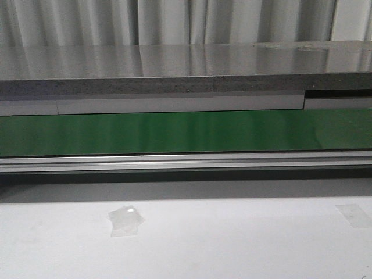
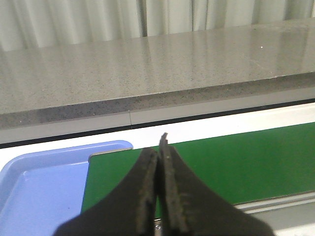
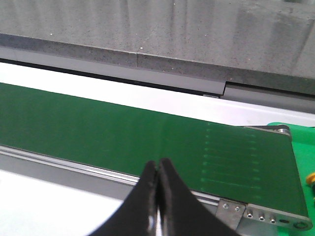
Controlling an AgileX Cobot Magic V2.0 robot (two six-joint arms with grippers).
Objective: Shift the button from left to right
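Observation:
The green belt (image 1: 186, 132) runs across the front view, and nothing lies on the stretch shown. My left gripper (image 2: 158, 152) is shut with nothing between its fingers, hovering over the belt's (image 2: 236, 157) left end beside a blue tray (image 2: 39, 187). Above the near rail of the belt (image 3: 98, 128), close to its right end, my right gripper (image 3: 158, 164) is shut and empty too. An orange-yellow sliver (image 3: 311, 178) shows past the belt's right end; too little of it is in frame to tell whether it is the button. Neither gripper appears in the front view.
A grey stone counter (image 1: 174, 70) rises behind the belt. An aluminium rail (image 1: 186, 161) edges the belt's near side, with a white table (image 1: 232, 238) in front bearing bits of clear tape (image 1: 125, 221). A green surface (image 3: 302, 147) lies beyond the belt's right end.

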